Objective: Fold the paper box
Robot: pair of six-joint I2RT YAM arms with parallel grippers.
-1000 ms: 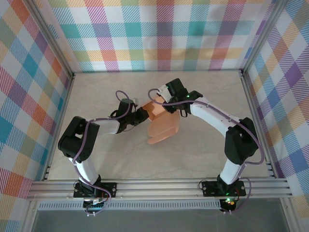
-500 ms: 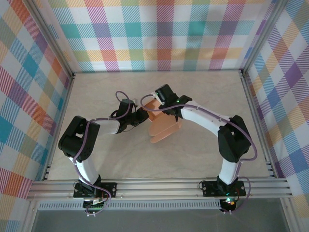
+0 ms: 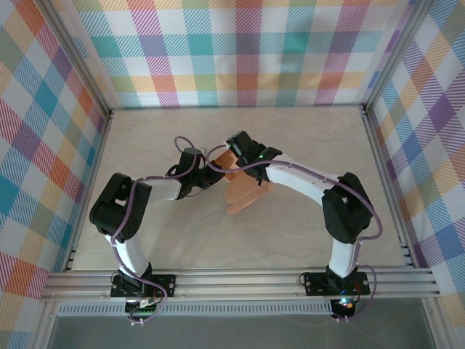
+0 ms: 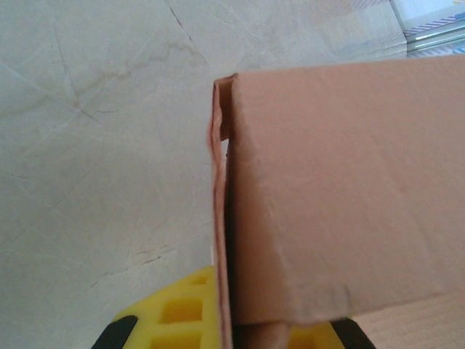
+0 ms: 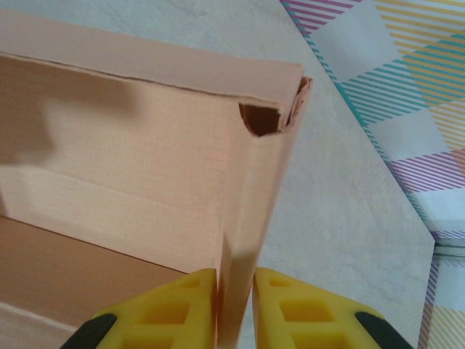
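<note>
Salmon-orange card, part-folded into a shallow box [image 3: 245, 190], sits at the middle of your pale, marbled worktop [image 3: 312, 138], gripped by the left arm only. Seen from overhead, the left arm reaches in from the left and the right arm curls across from the right. The two wrists meet at the box's far end. The near part of the card lies flat, pointing back toward the arm bases.

Your left pincer [image 3: 216, 172] is clamped shut on the box. In its wrist view the yellow pads [image 4: 171, 313] sit at the bottom of the frame. A thin edge of card runs straight up from between them, doubled where two layers lie together. From that edge a broad plain panel spreads to the right and covers most of the frame, with bare worktop to the left.

Your right pincer [image 3: 235, 161] is still part open around the card. In its wrist view, its two yellow fingers [image 5: 290, 309] stand on either side of a side wall, loosely about it with a small gap to spare. That wall runs away from the camera to a corner at the upper right. There a long wall joins it, and a small dark pocket shows where the layers do not sit flush. The box's inner face lies to the left of that wall. To the right are worktop and the plaid walls [image 3: 247, 51] of the enclosure.
</note>
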